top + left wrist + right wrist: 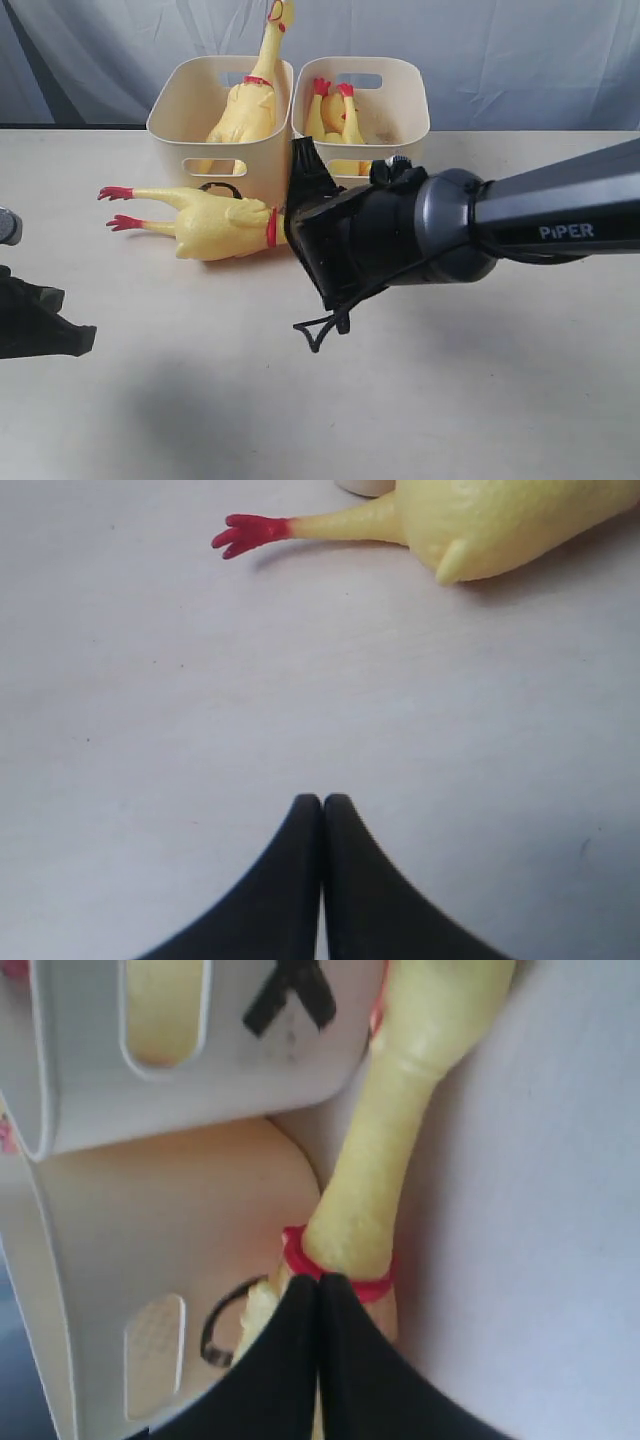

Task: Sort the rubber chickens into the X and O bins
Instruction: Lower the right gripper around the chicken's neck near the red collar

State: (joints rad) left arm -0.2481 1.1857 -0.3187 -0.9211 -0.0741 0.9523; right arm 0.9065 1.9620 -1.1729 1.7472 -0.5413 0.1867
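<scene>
Well, one rubber chicken (215, 225) lay on the table (300, 400) just near of the left bin (168, 112), feet pointing left; the right gripper (320, 1282), tips pressed together, sat at its red neck band (372, 1286); the left gripper (322, 800), pressed together too, hung over the table.

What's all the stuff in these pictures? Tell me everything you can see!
Table: one, pale, under everything.
Bins: two, cream, at the table's back; left bin, right bin.
Rubber chickens: three, yellow with red feet; one upright in the left bin, one feet-up in the right bin, one lying on the table before the left bin.
Curtain: one, grey-blue, behind the bins.
Right arm: one, black and grey, reaching in from the right.
Left gripper: one, black, shut, over bare table.
Right gripper: one, black, shut, at the lying chicken's red neck band.
</scene>
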